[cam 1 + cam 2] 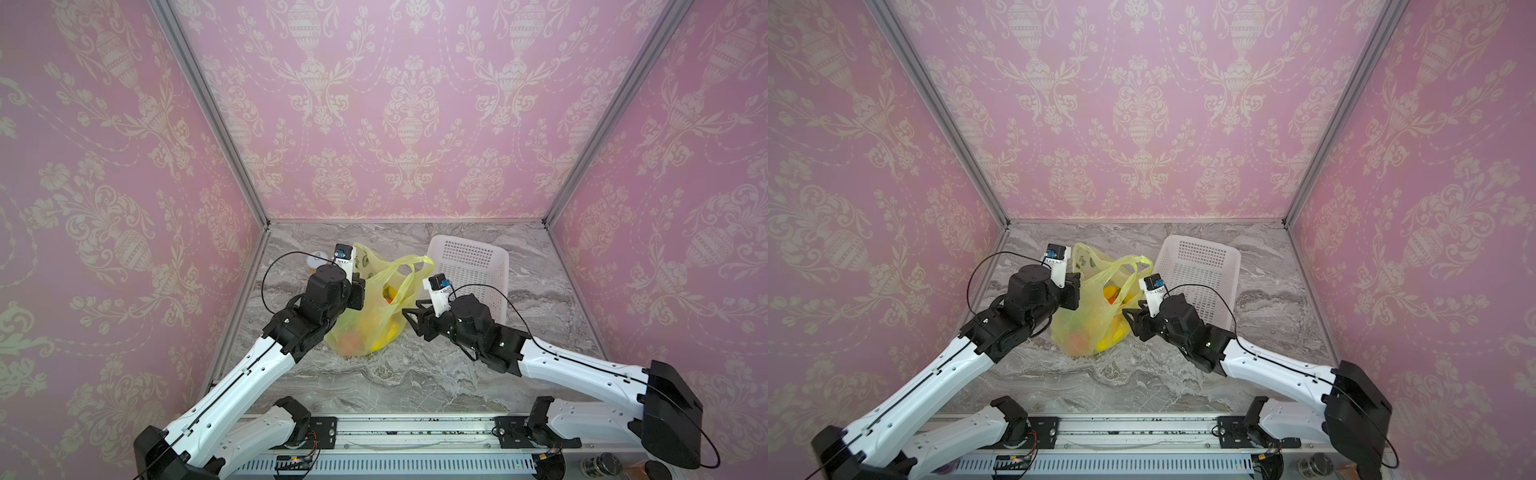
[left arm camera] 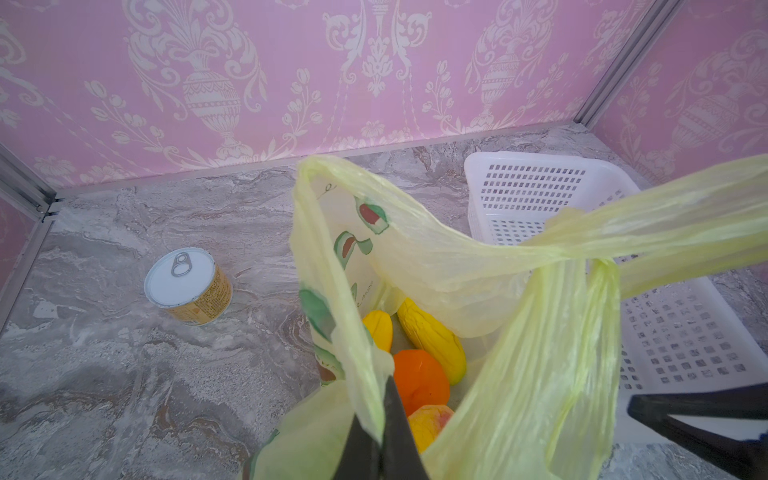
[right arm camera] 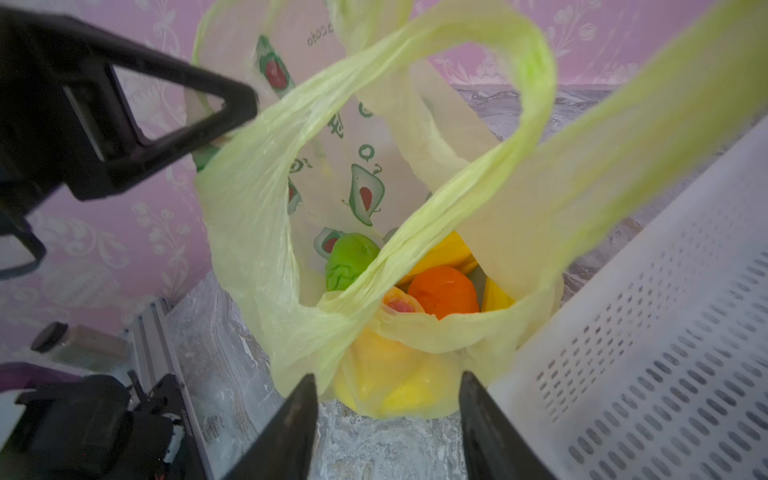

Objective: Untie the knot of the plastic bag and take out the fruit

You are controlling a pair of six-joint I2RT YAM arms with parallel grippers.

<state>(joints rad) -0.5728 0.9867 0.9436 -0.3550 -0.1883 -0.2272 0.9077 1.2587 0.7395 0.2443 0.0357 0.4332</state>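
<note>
A yellow-green bag (image 1: 365, 316) of toy fruit (image 3: 442, 291) stands at the centre of a grey marble table (image 1: 415, 374). At the bag's 9 o'clock, the left gripper (image 2: 382, 399) has its fingers pressed together on the thin rim. At 3 o'clock, the right gripper (image 3: 388, 376) hangs with its fingers apart and empty. The knot (image 2: 582, 249) looks like a loose crossing of the two handles above the open mouth. A good next move seems to be for the left to hold the rim taut while the right pinches one handle beside the crossing and draws it towards 3 o'clock. It should take plastic only and stay low, so that the bag does not tip. A white basket (image 1: 457, 239) lies at 2 o'clock and a can (image 2: 187, 286) at 10 o'clock. Pink patterned walls (image 1: 415, 104) close three sides.
</note>
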